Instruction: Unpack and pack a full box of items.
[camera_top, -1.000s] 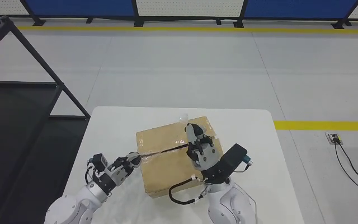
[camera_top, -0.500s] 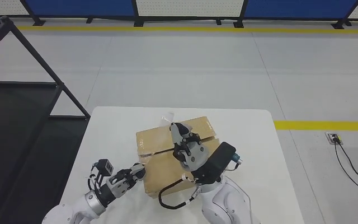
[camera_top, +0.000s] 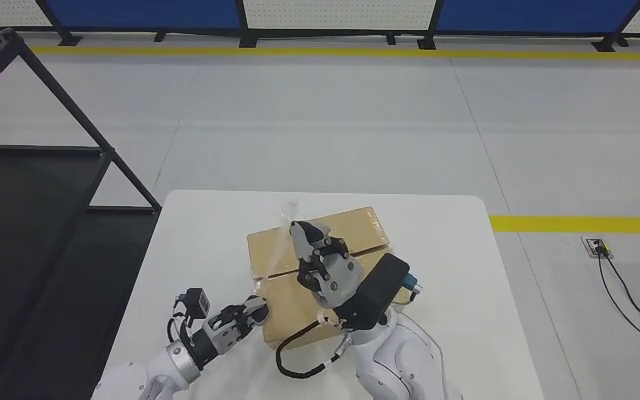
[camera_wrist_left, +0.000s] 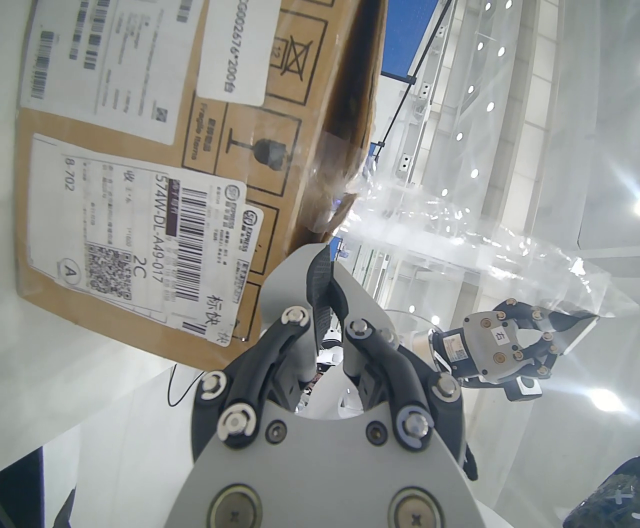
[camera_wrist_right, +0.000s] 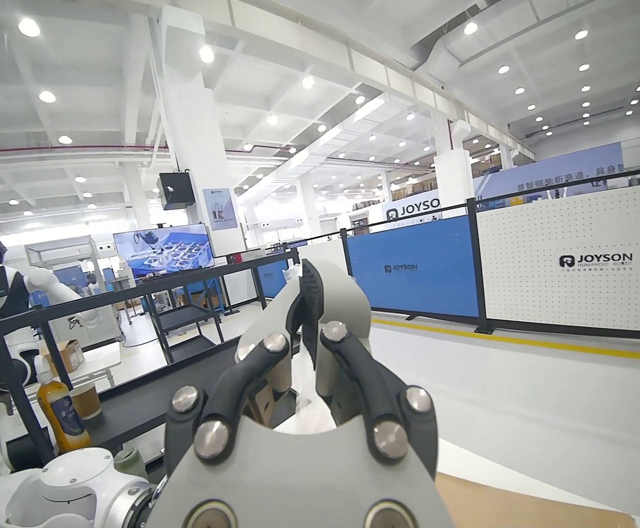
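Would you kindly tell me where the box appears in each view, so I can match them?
Top view: box on the table, under the right gripper.
Left wrist view: its labelled side, just beyond the left gripper.
Right wrist view: a sliver of box beside the right gripper.
Shared landmark: the right gripper, jaws shut on the tape running back to the box's edge.

— What colour is the box (camera_top: 272, 255)?
— Brown cardboard with white labels (camera_wrist_left: 115, 65) and black barcodes, on a white surface (camera_top: 200, 250).
— And the tape (camera_wrist_left: 450, 235)?
— Clear, glinting. The left claw (camera_wrist_left: 331, 260) and right claw (camera_wrist_right: 307, 272) are white with black ribbed pads (camera_wrist_left: 319, 295). There's a yellow floor line (camera_top: 565, 223) at three o'clock.
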